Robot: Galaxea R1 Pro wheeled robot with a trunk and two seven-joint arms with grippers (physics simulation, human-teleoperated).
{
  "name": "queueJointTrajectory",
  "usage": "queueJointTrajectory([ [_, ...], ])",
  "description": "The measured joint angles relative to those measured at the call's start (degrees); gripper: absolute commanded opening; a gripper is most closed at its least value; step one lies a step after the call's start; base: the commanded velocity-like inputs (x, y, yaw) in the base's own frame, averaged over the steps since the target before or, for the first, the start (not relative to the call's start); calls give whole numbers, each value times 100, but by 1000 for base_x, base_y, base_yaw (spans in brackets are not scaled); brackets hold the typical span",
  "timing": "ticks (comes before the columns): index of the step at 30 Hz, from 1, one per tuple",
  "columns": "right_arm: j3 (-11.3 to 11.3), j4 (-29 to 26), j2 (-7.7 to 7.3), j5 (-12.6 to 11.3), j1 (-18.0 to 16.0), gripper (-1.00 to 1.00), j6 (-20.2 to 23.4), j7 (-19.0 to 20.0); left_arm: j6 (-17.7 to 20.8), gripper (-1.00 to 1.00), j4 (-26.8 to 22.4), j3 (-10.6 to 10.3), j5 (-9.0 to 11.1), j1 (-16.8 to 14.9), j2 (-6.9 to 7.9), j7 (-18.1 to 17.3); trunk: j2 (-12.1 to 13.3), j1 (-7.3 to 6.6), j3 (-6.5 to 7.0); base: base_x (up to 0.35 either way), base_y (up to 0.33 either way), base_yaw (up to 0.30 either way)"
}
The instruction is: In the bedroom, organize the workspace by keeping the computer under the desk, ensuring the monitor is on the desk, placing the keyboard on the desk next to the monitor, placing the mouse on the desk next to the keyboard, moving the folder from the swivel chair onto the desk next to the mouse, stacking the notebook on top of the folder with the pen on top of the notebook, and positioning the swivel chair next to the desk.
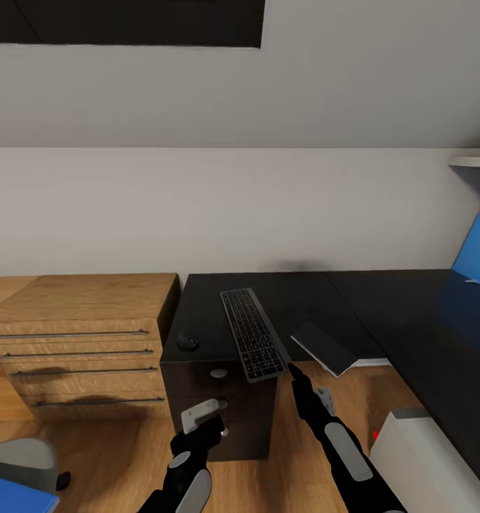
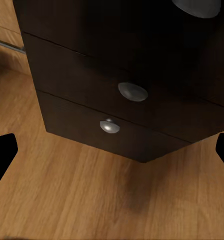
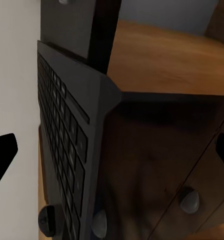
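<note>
Head view: keyboard [image 1: 253,343], dark, lying on the black desk [image 1: 297,299], its near end overhanging the front edge above the drawer unit [image 1: 218,417]. Mouse [image 1: 187,342], black, on the desk just beside the keyboard, toward the wooden dresser [image 1: 76,342]. Right gripper [image 1: 294,372] just beside the keyboard's near corner; right wrist view shows both fingertips spread wide, jaws parted, keyboard [image 3: 67,150] close ahead, nothing held. Left gripper [image 1: 215,425] low before the drawer unit; left wrist view shows fingertips wide apart, jaws parted, drawer knobs [image 2: 132,92] ahead. Blue panel [image 1: 478,253] at the desk's far right; wooden floor [image 1: 126,456] below
</note>
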Motion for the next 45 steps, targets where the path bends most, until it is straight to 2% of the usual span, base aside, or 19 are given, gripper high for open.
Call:
queueJointTrajectory([
  [15,0,16,9,8,0,100,0,0,-13,100,-4,22,32,1,0,16,0,1,0,9,3,0],
  [23,0,40,9,9,0,100,0,0,-13,100,-7,66,306,0,1,32,-319,176,-143,0,0,0],
  [31,0,44,9,9,0,100,-7,0,-9,100,-7,69,327,-2,1,34,-640,352,-287,0,0,0],
  [45,1,52,8,8,0,100,-9,1,-25,100,0,36,329,0,2,-6,-642,351,-287,22,62,0],
])
